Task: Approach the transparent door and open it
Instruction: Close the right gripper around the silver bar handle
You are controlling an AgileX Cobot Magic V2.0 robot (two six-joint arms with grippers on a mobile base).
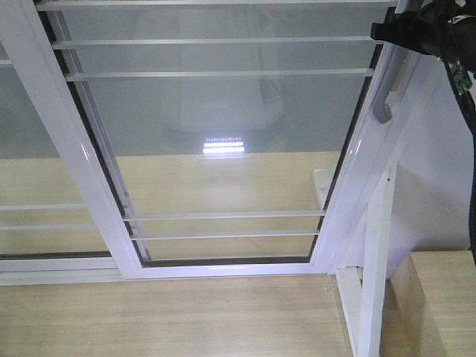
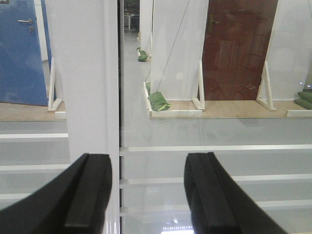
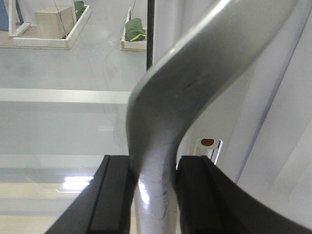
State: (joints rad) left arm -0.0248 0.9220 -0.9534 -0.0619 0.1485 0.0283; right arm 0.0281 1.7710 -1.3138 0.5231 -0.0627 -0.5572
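Observation:
The transparent door [image 1: 223, 134] fills the front view: clear glass with thin white bars in a white frame. Its curved grey handle [image 1: 382, 108] sits on the right stile. My right gripper [image 1: 405, 31] reaches in from the top right, across the handle. In the right wrist view the right gripper [image 3: 155, 165] is shut on the handle [image 3: 195, 63], with both black pads pressed against its lower stem. My left gripper [image 2: 148, 163] is open with nothing between its fingers. It faces a white stile [image 2: 87, 73] and barred glass [image 2: 219, 161] at close range.
A second barred glass panel [image 1: 37, 186] without a handle stands to the left. A white frame post [image 1: 375, 260] and a wooden box [image 1: 439, 297] stand at the right on the wood floor [image 1: 163, 312]. Beyond the glass are a blue door [image 2: 19, 48], a brown door [image 2: 239, 44] and green bags [image 2: 158, 101].

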